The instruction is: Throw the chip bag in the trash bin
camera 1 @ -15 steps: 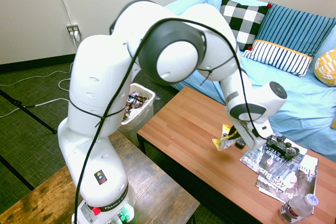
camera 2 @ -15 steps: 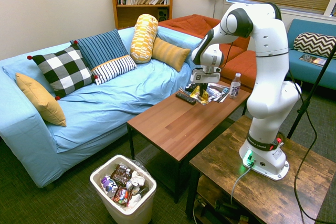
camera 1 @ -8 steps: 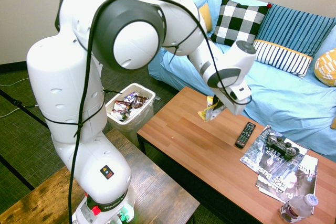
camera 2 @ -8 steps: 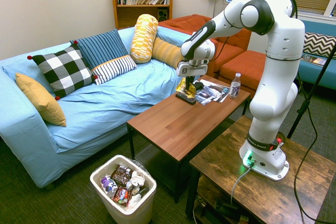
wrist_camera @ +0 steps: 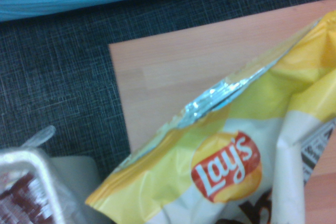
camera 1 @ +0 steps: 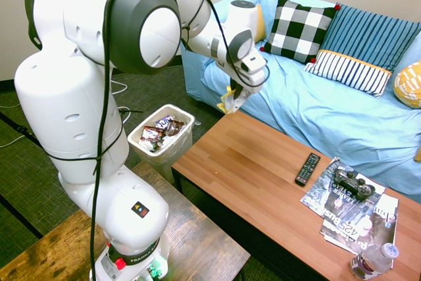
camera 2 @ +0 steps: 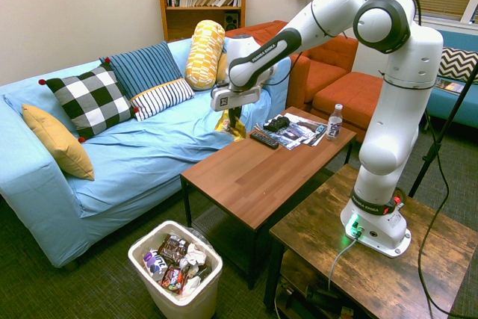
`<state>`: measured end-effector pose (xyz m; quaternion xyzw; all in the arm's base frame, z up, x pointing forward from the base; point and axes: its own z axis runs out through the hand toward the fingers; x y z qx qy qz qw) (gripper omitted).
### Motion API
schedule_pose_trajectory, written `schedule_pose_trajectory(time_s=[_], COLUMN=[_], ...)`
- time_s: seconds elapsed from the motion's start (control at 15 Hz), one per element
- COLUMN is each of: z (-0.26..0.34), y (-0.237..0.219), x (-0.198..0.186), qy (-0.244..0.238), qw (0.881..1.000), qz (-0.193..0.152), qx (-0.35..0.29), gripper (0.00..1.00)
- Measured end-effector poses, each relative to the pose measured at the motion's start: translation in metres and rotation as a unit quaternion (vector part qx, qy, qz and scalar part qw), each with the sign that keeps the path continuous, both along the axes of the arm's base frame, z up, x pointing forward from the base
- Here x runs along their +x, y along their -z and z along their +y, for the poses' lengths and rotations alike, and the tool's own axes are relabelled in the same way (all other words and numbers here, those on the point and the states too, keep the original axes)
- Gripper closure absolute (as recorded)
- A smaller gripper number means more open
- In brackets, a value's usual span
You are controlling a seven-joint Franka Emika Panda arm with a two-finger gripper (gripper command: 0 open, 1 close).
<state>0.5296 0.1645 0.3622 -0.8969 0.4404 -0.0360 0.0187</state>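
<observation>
Chip bag (wrist_camera: 231, 166): where is it?
— I have it clamped in the tool (camera 2: 234, 113), raised near the sofa-side end of the surface (camera 1: 247, 179).
And the trash bin (camera 1: 161, 137)?
— On the floor, beyond that end; dark wrappers (camera 2: 173, 248) inside. Remote (camera 1: 307, 169) and magazines (camera 1: 358, 212) lie on the surface.

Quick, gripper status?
Gripper: closed, holding the crumpled yellow foil Lay's chip bag.
</observation>
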Motion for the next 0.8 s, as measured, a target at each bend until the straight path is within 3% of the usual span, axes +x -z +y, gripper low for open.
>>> schedule_pose_trajectory(time_s=[0.47, 0.8], z=[0.206, 0.3], y=[0.043, 0.103], x=[0.004, -0.019], qy=[-0.073, -0.126], qw=[0.996, 0.99], qz=[0.019, 0.034], qx=[-0.047, -0.059], gripper=[1.0, 1.0])
